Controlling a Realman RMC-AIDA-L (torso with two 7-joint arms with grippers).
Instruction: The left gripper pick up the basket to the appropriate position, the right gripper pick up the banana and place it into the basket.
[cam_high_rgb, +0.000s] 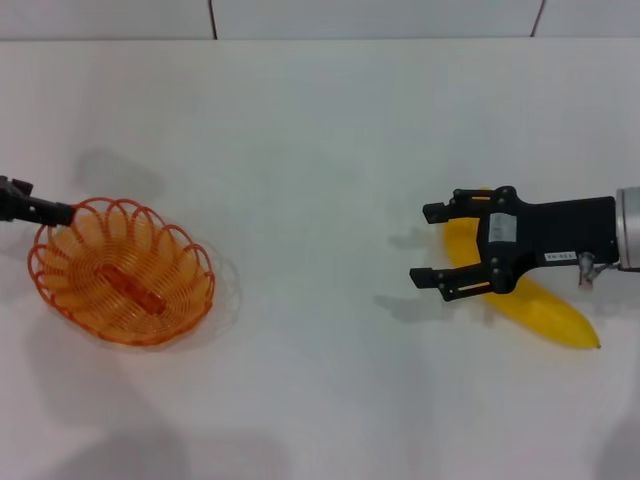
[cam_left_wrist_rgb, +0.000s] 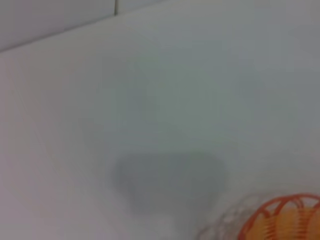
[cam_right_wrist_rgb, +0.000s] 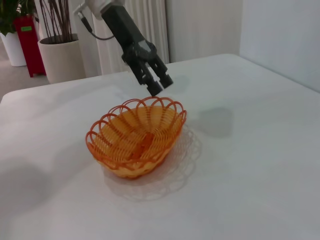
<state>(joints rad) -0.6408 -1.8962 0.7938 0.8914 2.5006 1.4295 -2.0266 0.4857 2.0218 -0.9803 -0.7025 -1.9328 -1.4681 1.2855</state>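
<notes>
The orange wire basket is at the left of the white table, slightly tilted, with its lacy shadow offset beside it. My left gripper reaches in from the far left, its fingertips open near the basket's rim; the right wrist view shows the gripper hovering by the rim of the basket. A piece of the rim also shows in the left wrist view. My right gripper is open at the right, hovering over the upper end of the yellow banana, which lies on the table beneath it.
The white table ends at a tiled wall at the back. Beyond the table's far edge, the right wrist view shows a potted plant and a red object.
</notes>
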